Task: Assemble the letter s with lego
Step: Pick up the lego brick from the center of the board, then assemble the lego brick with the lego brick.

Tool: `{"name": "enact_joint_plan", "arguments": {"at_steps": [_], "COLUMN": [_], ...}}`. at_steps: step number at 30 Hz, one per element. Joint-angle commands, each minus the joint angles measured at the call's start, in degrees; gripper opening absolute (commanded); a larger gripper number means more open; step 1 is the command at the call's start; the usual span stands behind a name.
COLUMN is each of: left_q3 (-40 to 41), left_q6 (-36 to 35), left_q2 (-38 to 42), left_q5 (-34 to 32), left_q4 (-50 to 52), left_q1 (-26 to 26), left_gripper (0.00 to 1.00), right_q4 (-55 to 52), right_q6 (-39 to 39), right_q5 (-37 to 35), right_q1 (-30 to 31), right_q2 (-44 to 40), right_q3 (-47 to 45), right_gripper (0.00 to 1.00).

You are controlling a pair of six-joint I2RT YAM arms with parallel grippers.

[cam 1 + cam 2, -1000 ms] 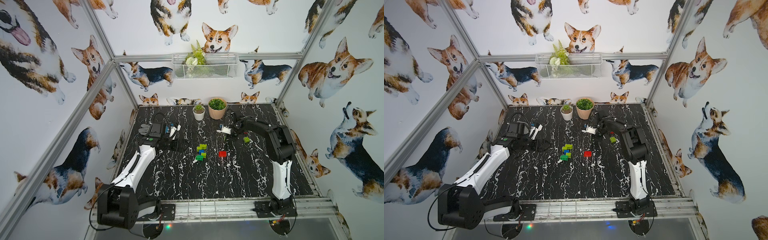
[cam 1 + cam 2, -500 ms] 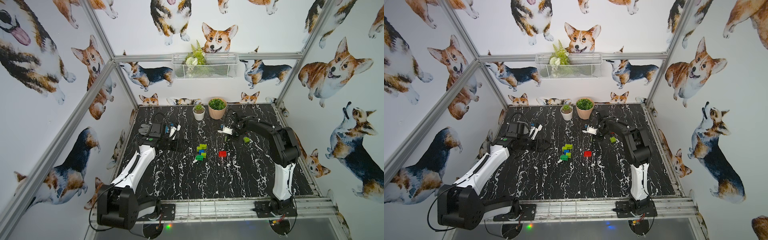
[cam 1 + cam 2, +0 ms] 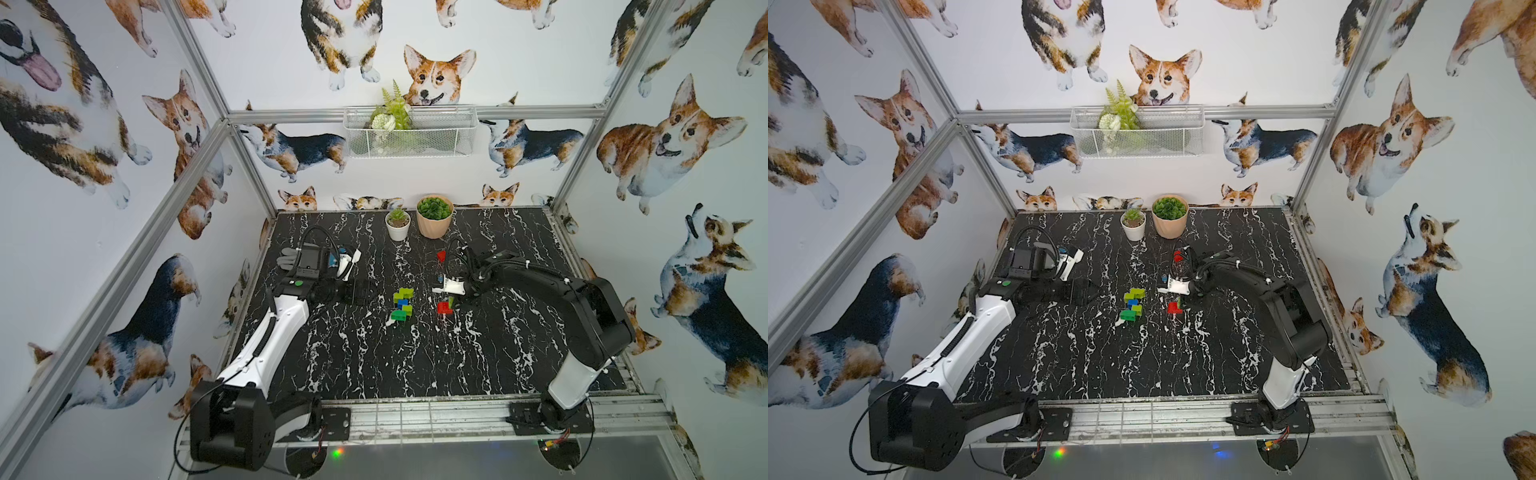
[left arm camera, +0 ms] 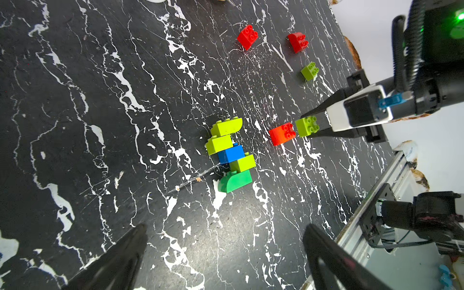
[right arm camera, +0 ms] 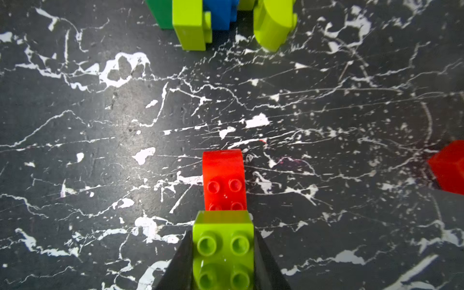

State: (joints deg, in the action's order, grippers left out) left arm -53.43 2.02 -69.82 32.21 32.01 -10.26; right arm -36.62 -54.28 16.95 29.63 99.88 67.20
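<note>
Right gripper [image 5: 223, 247] was clamped narrowly on a lime green square brick [image 4: 306, 126], one finger against each side and the studs facing the wrist camera. That brick sat on the right arm's side of the five-brick stack [image 4: 231, 153], and a red curved brick [image 5: 223, 175] lay between them, just beside the held brick; whether the two touched could not be told. The stack itself, a lime curved brick, a lime brick, a blue one, another lime and a dark green curved brick at the end, lay on its side on the black marbled table [image 3: 415, 365] in a zigzag that read as about half of an S. By that judgement five bricks were joined and five were left: the held one, the red one next to it, and three loose ones farther from the stack toward the back, namely a lime brick [image 4: 310, 71], a red curved brick [image 4: 297, 41] and a red square brick [image 4: 247, 36]. On the opposite side of the stack, well apart from it, the left gripper [image 4: 226, 227] hung with its fingers spread wide and nothing between them. Bare table ran from the stack to the front rail [image 3: 415, 415] and out to both side edges, so room for moving looked ample there. Beyond the stack, near the back wall, stood a white pot [image 3: 397, 226] and a terracotta pot [image 3: 434, 218], leaving less room behind the loose bricks, which probably lay close enough to the right forearm to be knocked.
</note>
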Motion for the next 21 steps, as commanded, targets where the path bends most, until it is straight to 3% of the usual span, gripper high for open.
{"name": "enact_joint_plan", "arguments": {"at_steps": [1,21], "left_q3": [0.43,0.73], "left_q6": [-0.18,-0.44], "left_q2": [0.56,0.31], "left_q5": [1.26,1.19], "left_q4": [-0.63,-0.62], "left_q1": [0.07,0.07], "left_gripper": [1.0,1.0], "right_q4": [-0.85,-1.21], "right_q6": [-2.14,-1.18], "right_q5": [-2.03,0.08], "right_q1": [0.37,0.48], "right_q2": [1.04,4.1], "right_q3": [0.73,2.17], "right_gripper": [0.18,0.18]}}
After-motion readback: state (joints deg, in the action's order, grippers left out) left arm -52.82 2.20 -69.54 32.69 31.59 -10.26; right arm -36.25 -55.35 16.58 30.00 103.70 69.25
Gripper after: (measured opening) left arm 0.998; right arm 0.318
